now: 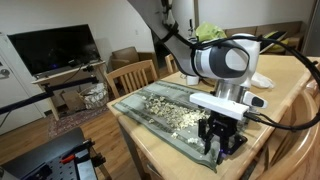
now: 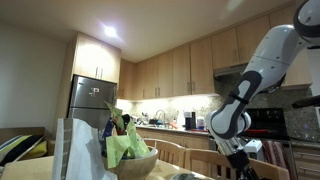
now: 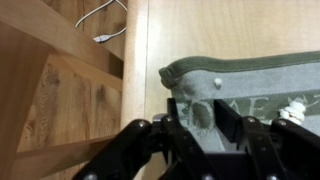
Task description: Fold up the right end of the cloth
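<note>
Item: cloth (image 1: 170, 108), spread on the table (image 1: 290, 82), near end at the edge. Gripper (image 3: 197, 118): still closing on that end. We advise lifting low and carrying it straight inward, edges kept square.

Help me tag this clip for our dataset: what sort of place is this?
Probably a home, a dining area next to a kitchen: a wooden dining table with chairs, a television, and kitchen cabinets beside a refrigerator.
</note>
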